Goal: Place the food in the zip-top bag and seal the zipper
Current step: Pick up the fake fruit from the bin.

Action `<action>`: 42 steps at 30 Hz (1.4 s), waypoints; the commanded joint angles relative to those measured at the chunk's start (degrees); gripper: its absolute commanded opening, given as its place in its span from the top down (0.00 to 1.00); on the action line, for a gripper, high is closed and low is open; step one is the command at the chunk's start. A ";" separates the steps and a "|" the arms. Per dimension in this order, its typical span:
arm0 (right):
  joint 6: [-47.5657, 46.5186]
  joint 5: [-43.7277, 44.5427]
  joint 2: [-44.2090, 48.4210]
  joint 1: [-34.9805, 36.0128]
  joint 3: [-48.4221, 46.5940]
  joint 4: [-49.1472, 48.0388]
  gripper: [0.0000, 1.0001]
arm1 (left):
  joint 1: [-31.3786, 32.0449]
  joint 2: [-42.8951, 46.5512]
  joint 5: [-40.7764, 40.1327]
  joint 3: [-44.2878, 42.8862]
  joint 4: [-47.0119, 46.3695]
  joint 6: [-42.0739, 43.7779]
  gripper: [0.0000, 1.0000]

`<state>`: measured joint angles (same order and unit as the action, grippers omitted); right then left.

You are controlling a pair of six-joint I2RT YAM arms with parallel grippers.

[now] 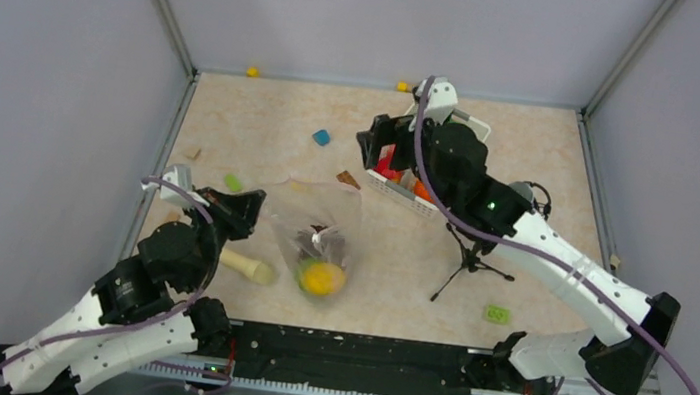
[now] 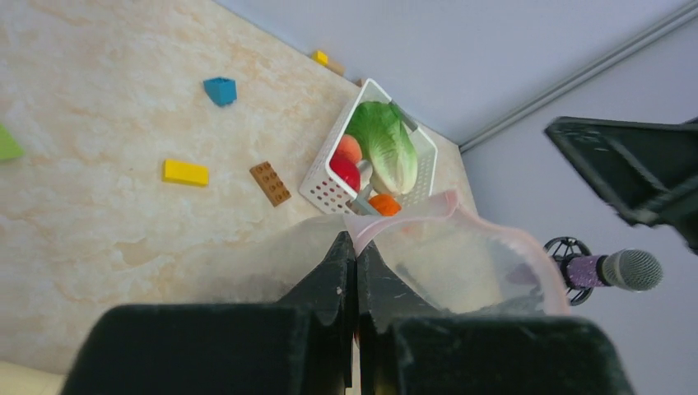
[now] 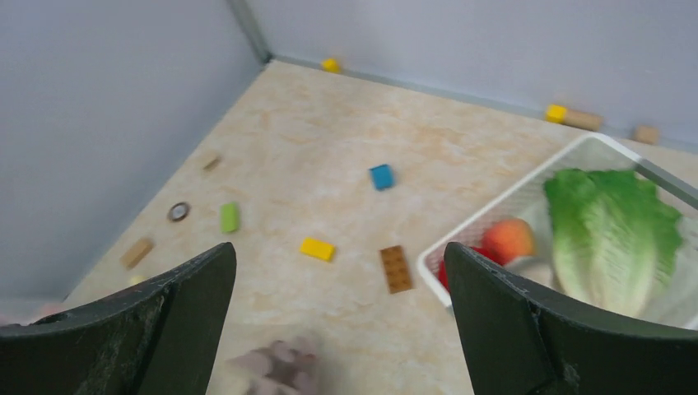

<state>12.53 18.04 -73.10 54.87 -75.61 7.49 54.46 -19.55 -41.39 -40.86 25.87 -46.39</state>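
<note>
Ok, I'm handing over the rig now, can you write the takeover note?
Left gripper: shut, pinching the pinkish zipper rim of the clear crinkly plastic bag, whose mouth stands open.
Right gripper: open, empty, above the edge of the white slotted basket.
Done: yellow toy fruit and dark purple grapes lie in the bag.
Left: green lettuce, red apple and orange sit in the basket. Bag them, then seal the zipper.
</note>
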 commanded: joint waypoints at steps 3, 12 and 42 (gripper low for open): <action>4.15 6.24 -8.67 -8.31 -6.82 8.64 0.05 | -0.23 -9.29 -6.60 -14.05 0.31 5.75 1.00; 7.20 8.40 -21.93 -15.53 -14.07 12.43 0.07 | -0.40 -21.41 -9.39 -19.86 -5.06 17.22 1.00; 17.57 -2.20 -44.94 -21.83 -20.91 17.59 0.26 | -3.65 -23.45 11.15 2.47 -16.53 12.44 1.00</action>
<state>27.62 17.43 -117.91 33.58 -95.77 24.95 51.03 -44.45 -31.00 -39.94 13.96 -33.28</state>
